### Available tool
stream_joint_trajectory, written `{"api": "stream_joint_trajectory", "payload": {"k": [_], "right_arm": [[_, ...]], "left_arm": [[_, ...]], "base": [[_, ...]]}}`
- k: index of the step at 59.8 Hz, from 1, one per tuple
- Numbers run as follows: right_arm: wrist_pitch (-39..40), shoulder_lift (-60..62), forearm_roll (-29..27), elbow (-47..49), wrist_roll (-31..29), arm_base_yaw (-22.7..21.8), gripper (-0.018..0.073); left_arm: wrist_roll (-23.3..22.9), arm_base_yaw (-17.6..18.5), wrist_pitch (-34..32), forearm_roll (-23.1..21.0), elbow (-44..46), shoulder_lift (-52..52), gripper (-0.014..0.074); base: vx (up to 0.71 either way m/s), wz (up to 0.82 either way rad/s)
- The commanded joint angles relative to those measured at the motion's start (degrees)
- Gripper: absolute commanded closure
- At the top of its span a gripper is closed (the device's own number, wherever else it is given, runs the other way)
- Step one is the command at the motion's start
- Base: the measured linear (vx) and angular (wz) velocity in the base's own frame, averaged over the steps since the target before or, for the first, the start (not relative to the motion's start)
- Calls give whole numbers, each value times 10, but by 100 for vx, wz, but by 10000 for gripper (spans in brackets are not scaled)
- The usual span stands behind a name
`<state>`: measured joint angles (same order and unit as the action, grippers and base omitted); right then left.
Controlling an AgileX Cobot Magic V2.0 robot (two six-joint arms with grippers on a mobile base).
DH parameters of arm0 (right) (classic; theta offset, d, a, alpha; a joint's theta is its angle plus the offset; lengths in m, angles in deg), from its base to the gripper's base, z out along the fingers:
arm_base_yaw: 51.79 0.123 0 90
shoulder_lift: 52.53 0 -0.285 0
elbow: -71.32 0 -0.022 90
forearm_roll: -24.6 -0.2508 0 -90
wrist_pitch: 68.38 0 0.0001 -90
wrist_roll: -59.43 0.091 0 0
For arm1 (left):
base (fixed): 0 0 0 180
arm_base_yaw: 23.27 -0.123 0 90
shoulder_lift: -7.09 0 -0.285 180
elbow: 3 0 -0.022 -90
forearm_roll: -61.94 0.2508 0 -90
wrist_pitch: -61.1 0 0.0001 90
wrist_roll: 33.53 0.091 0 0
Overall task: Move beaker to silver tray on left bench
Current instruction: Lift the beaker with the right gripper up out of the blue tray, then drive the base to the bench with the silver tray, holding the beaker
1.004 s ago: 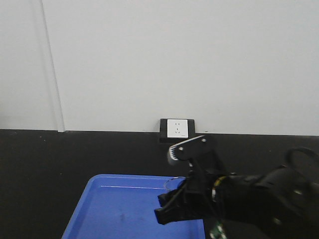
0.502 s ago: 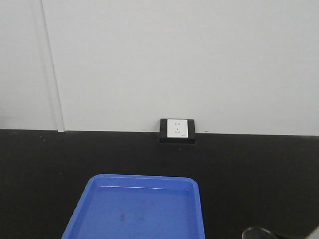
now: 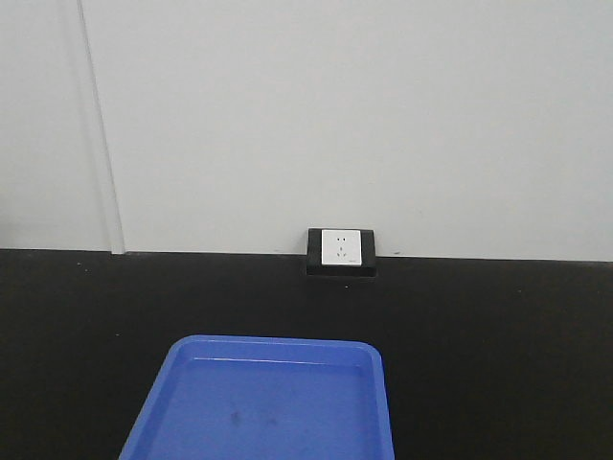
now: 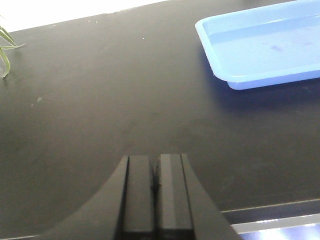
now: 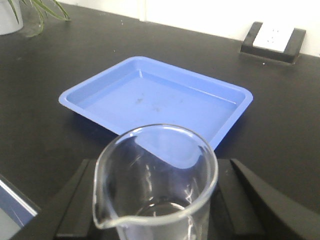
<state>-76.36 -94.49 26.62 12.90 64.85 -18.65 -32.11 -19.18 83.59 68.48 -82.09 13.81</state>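
Near smooth blue tray point(image 5: 150, 100), clear spouted glass beaker point(image 5: 155, 200) gripped by right jaws — left jaws closed.

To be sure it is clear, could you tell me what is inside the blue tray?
The blue tray holds nothing but faint dark smudges; the beaker obscures part of its near rim.

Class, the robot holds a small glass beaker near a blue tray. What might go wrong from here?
1. The small clear glass beaker is held only by its smooth wall in the right end effector; it might slip or tilt.
2. The bright blue plastic tray lies just ahead; a low swing might clip its rim.
3. The flat silver metal tray shows in no view, so the target is unconfirmed.
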Motion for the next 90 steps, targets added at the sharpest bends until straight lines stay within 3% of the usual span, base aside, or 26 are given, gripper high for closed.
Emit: {"api": "stream_joint_trajectory", "payload": {"k": [1,90], "right_arm": [[45,1,4,18,-6,-2,573],[45,1,4,18,-6,-2,573]], "left_arm": [[-1,2,-47,0,-11,-4,595],[-1,2,-47,0,-11,-4,595]], "base": [[0,0],[-6,-1]]}}
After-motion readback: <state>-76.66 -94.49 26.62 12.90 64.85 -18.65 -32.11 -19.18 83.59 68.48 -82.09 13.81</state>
